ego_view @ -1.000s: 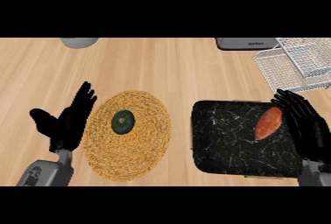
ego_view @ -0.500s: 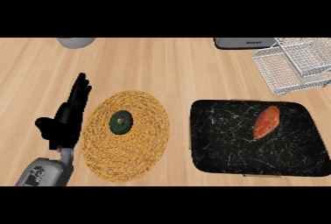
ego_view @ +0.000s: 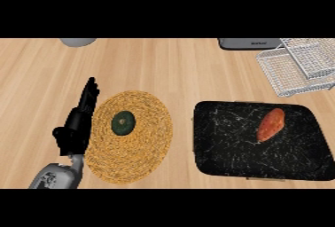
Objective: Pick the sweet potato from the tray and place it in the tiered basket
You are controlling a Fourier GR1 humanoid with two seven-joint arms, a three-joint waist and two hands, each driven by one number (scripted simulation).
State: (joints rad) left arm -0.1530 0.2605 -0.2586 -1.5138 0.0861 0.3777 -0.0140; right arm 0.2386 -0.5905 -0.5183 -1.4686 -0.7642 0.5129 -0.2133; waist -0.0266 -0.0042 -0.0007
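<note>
An orange sweet potato (ego_view: 271,124) lies on the black marbled tray (ego_view: 229,146), toward its upper right part. The white wire tiered basket (ego_view: 296,66) stands at the counter's upper right, partly cut off by the edge. My left hand (ego_view: 76,124) shows edge-on at the left, fingers straight and pointing up, resting beside the woven mat. No right hand or forearm shows anywhere in the view.
A round woven straw mat (ego_view: 141,142) lies left of the tray with a dark green round vegetable (ego_view: 122,123) on it. A grey appliance (ego_view: 250,43) sits at the top edge, and a grey round object (ego_view: 78,41) at the top left.
My right hand, which was over the tray's right side by the sweet potato, has withdrawn out of view. The left hand has turned edge-on. The sweet potato stays on the tray.
</note>
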